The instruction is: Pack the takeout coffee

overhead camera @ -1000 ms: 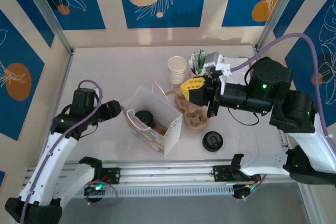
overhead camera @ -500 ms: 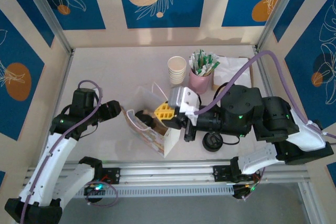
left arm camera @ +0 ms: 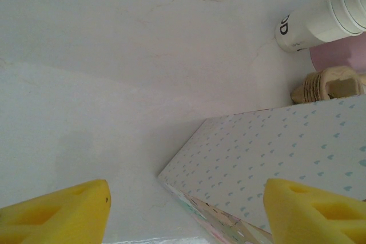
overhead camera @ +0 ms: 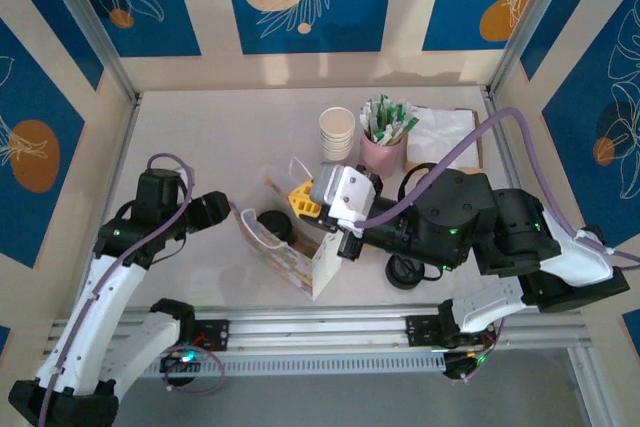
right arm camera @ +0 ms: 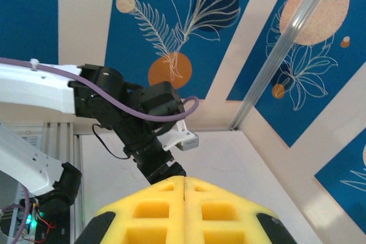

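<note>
Takeout coffee (overhead camera: 270,224) sits lid-up inside the paper bag (overhead camera: 325,265) by the table's (overhead camera: 220,137) near edge. Our left gripper (left arm camera: 186,212) stands spread beside the bag's left wall, likely to steady it. Our right gripper (overhead camera: 302,203), pressed together and empty, hovers high above the bag.

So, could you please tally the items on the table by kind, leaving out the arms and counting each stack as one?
Coffee: 1
Cup stack: 1
Pink cup: 1
Napkins: 1
Bag: 1
Loose lid: 1
Carrier: 1
Total: 7
</note>
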